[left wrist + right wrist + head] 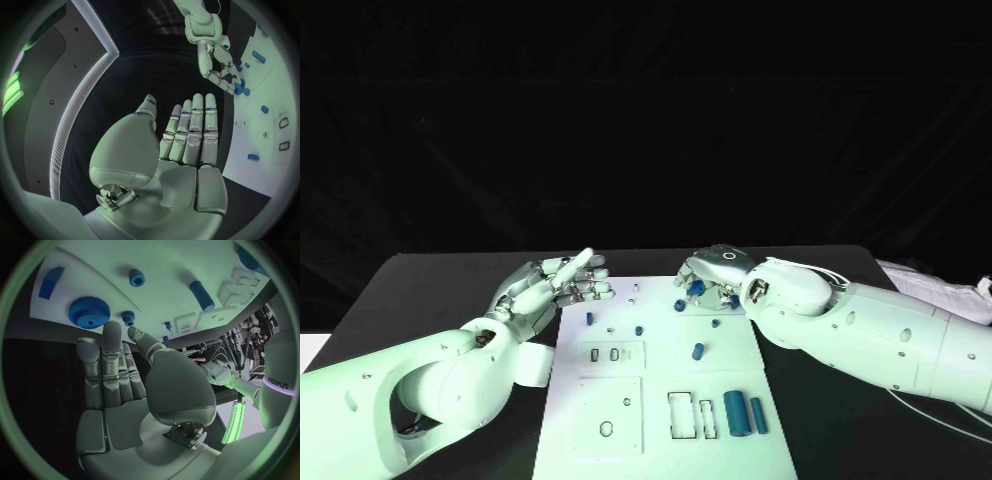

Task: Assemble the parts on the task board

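Left robot hand (557,283) open, beside task board (661,420)

The head view looks forward and obliquely down onto the black table (430,275), with the white task board (661,400) running from centre to the lower edge. Both arms enter it from the sides.

The left wrist view sits close behind the left hand (181,150) and faces along its fingers (195,125), taking in the board's edge and the right hand (219,70) beyond.

The right wrist view sits close behind the right hand, facing the board from very near; a blue gear (89,313) looms large.

All three views share the task board; the head and left wrist views also share the right hand.
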You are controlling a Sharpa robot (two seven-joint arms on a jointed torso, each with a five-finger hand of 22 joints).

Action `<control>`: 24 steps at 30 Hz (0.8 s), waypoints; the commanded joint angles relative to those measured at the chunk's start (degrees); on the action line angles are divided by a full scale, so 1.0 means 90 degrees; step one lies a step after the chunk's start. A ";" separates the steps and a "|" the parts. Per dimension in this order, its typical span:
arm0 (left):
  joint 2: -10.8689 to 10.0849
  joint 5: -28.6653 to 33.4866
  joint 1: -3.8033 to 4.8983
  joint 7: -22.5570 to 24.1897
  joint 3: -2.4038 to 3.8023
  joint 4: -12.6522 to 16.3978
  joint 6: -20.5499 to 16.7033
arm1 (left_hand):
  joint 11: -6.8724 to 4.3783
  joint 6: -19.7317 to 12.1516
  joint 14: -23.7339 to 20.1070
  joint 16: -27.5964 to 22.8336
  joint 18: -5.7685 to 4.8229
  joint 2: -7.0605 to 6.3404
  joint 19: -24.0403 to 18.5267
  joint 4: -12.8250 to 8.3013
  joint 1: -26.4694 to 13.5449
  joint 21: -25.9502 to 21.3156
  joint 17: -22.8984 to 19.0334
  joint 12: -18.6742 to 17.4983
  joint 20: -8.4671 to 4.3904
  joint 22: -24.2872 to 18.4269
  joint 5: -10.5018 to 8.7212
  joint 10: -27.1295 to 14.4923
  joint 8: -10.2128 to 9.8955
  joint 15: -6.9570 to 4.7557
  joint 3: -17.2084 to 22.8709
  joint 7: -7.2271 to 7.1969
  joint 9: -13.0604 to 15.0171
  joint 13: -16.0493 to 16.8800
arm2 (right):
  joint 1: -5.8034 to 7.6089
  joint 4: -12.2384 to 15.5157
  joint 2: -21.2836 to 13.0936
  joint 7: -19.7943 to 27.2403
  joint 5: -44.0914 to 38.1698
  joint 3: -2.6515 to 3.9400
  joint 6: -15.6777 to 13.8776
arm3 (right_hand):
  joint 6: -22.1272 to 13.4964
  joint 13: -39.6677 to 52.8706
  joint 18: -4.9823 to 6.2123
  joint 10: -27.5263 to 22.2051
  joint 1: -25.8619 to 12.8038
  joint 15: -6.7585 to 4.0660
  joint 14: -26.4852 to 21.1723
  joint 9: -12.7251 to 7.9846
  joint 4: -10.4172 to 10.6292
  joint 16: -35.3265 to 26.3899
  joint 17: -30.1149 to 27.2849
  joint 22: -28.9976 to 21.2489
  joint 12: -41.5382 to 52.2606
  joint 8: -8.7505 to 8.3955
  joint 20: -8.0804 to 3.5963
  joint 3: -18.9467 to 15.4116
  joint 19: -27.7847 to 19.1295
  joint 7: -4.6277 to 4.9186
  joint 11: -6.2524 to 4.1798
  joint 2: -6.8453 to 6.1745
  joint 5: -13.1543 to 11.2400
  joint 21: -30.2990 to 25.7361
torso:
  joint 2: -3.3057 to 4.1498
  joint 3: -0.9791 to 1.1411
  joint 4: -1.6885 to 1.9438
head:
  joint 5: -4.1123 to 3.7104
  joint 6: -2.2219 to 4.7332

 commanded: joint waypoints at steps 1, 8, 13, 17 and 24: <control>0.0008 0.0022 0.0012 -0.0005 0.0005 -0.0002 0.0107 | 0.0053 0.0009 0.0000 -0.0023 0.0017 0.0033 0.0042 0.0003 0.0044 -0.0044 0.0010 -0.0027 0.0009 -0.0009 0.0004 -0.0004 -0.0024 0.0027 -0.0027 0.0055 -0.0010 -0.0009 | 0.0021 -0.0018 0.0017 -0.0263 -0.0149 0.0005 0.0321 | 0.0046 0.0006 -0.0070 -0.0038 -0.0044 -0.0009 0.0134 0.0008 0.0027 0.0116 0.0055 0.0185 -0.0011 -0.0014 0.0001 0.0076 0.0097 -0.0010 -0.0008 -0.0038 -0.0040 0.0129 | 0.0052 -0.0015 0.0016 | -0.0020 -0.0010; 0.0002 0.0014 0.0013 -0.0006 0.0005 -0.0015 0.0078 | 0.0057 0.0005 -0.0004 -0.0037 0.0017 0.0046 0.0045 0.0004 0.0040 -0.0046 0.0016 -0.0039 0.0011 -0.0013 0.0003 -0.0007 -0.0035 0.0030 -0.0037 0.0061 -0.0012 -0.0011 | 0.0032 -0.0040 0.0050 -0.0041 0.0067 0.0007 0.0788 | 0.0051 0.0003 -0.0103 -0.0076 -0.0051 -0.0009 0.0093 0.0008 0.0084 0.0324 0.0146 0.0424 -0.0017 -0.0015 0.0004 0.0140 0.0169 -0.0022 -0.0015 -0.0139 -0.0015 0.0309 | 0.0111 -0.0010 0.0032 | -0.0018 -0.0035; 0.0010 0.0014 0.0013 -0.0007 0.0005 -0.0036 0.0072 | 0.0058 0.0005 -0.0004 -0.0039 0.0017 0.0049 0.0046 0.0004 0.0039 -0.0047 0.0017 -0.0041 0.0012 -0.0013 0.0003 -0.0007 -0.0037 0.0030 -0.0039 0.0062 -0.0013 -0.0011 | 0.0033 -0.0045 0.0072 0.0038 0.0150 0.0007 0.0902 | 0.0065 0.0005 -0.0107 -0.0076 -0.0065 -0.0006 0.0079 0.0011 0.0105 0.0360 0.0161 0.0455 -0.0012 -0.0009 0.0006 0.0139 0.0172 -0.0024 -0.0012 -0.0161 -0.0010 0.0334 | 0.0142 -0.0015 0.0040 | -0.0024 -0.0035; 0.0013 0.0015 0.0012 -0.0010 0.0005 -0.0052 0.0075 | 0.0060 0.0002 -0.0005 -0.0044 0.0017 0.0054 0.0047 0.0004 0.0039 -0.0048 0.0020 -0.0046 0.0013 -0.0015 0.0003 -0.0008 -0.0042 0.0031 -0.0043 0.0065 -0.0014 -0.0011 | 0.0033 -0.0014 0.0082 0.0075 0.0183 0.0007 0.0908 | 0.0079 0.0007 -0.0108 -0.0064 -0.0063 -0.0005 0.0071 0.0013 0.0121 0.0387 0.0172 0.0464 -0.0007 -0.0004 0.0007 0.0151 0.0169 -0.0023 -0.0012 -0.0153 -0.0004 0.0345 | 0.0160 -0.0016 0.0035 | 0.0007 -0.0029; 0.0027 0.0028 0.0012 -0.0023 0.0004 -0.0084 0.0070 | 0.0066 -0.0009 -0.0006 -0.0063 0.0017 0.0076 0.0050 -0.0004 0.0047 -0.0052 0.0030 -0.0065 0.0016 -0.0020 0.0003 -0.0013 -0.0060 0.0035 -0.0052 0.0073 -0.0018 -0.0012 | 0.0033 -0.0003 0.0119 0.0094 0.0189 0.0007 0.0890 | 0.0113 0.0008 -0.0139 -0.0030 -0.0070 0.0000 0.0075 0.0015 0.0185 0.0615 0.0358 0.0669 -0.0006 -0.0004 0.0006 0.0189 0.0245 -0.0010 -0.0009 -0.0157 0.0023 0.0482 | 0.0203 -0.0021 0.0027 | 0.0004 -0.0011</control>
